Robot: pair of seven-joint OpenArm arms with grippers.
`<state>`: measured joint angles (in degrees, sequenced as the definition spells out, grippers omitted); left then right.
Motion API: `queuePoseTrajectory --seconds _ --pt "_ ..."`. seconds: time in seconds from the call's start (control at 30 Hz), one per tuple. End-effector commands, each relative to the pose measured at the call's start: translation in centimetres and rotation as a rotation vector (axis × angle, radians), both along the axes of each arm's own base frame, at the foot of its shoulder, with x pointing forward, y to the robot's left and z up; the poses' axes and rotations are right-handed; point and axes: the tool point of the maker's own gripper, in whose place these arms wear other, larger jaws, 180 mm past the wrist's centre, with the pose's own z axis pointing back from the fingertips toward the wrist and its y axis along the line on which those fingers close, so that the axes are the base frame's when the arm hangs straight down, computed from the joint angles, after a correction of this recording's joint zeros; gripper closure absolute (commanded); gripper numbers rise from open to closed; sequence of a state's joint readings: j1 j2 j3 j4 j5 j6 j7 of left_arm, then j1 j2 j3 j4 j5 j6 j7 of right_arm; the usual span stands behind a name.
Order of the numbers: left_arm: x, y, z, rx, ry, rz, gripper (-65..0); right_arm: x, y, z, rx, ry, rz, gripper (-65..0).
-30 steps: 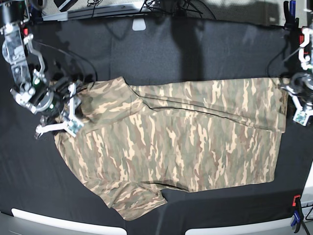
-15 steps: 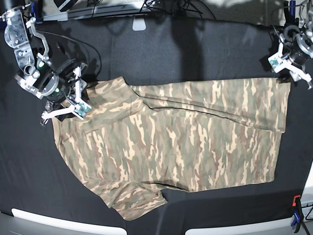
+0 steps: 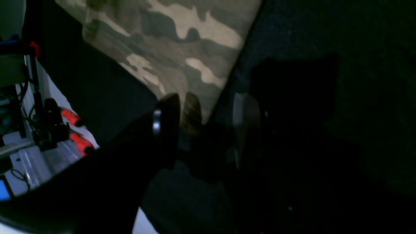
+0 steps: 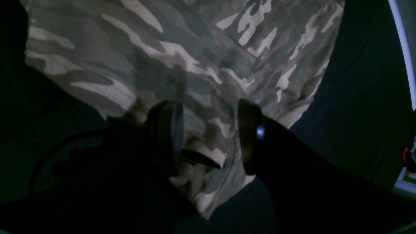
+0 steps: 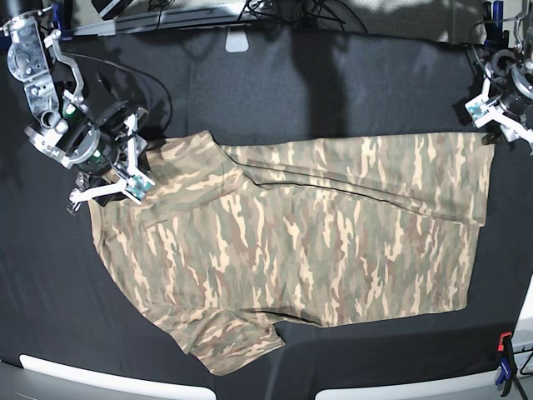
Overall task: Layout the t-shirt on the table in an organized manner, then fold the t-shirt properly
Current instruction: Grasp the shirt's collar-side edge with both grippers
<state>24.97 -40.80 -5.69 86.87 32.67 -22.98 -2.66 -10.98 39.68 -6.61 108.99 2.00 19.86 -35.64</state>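
Note:
The camouflage t-shirt (image 5: 308,242) lies on the black table (image 5: 333,83) with its far side folded over, collar end to the left and hem to the right in the base view. My right gripper (image 5: 117,175) is open at the shirt's upper left shoulder edge. In the right wrist view its jaws (image 4: 209,139) stand apart just over the fabric (image 4: 195,48). My left gripper (image 5: 500,117) is open beside the upper right hem corner. In the left wrist view the shirt corner (image 3: 182,48) reaches to between its jaws (image 3: 208,126), which stand apart.
A red and blue clamp (image 5: 504,358) sits at the table's lower right edge; red clamp handles (image 3: 73,118) show at the table edge in the left wrist view. Cables (image 5: 125,79) trail over the table at upper left. A small white piece (image 5: 236,42) sits at the far edge.
My left gripper moved from the shirt's right edge to the upper right hem corner. My right gripper shifted slightly up along the left shoulder. The shirt stays as it was.

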Motion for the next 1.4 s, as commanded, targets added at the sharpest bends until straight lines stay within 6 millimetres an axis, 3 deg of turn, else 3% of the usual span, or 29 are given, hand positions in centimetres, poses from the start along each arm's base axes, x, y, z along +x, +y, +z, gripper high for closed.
queuePoseTrajectory --seconds 0.0,0.2,0.33,0.57,0.73,1.07,1.37 --pt "1.0 0.5 1.0 0.009 -0.036 -0.012 -24.5 0.8 -0.2 1.5 0.000 -0.050 -0.001 -26.5" --pt "1.9 2.4 -0.1 0.014 -0.020 0.035 -21.5 0.8 -0.3 1.5 -0.002 -0.048 -0.003 -26.5" --pt "2.2 2.1 -1.1 0.014 0.002 0.026 -21.4 0.8 -0.3 1.5 -0.002 -0.048 -0.003 -26.5" --pt "2.6 1.0 -1.7 0.004 0.013 0.000 0.0 0.4 -1.1 0.9 -0.036 -0.008 -0.035 -26.5" --pt "2.4 1.2 -1.8 0.012 0.020 0.008 0.0 -0.3 -2.1 0.1 -0.074 0.041 -0.070 -26.6" --pt "2.5 1.2 -1.8 0.013 0.019 0.008 0.0 -3.6 -1.4 -2.7 -0.111 0.119 0.023 -29.7" --pt "2.5 1.2 -1.8 0.012 0.019 0.008 0.0 -3.6 -4.9 -5.8 -0.210 0.129 0.027 -29.7"
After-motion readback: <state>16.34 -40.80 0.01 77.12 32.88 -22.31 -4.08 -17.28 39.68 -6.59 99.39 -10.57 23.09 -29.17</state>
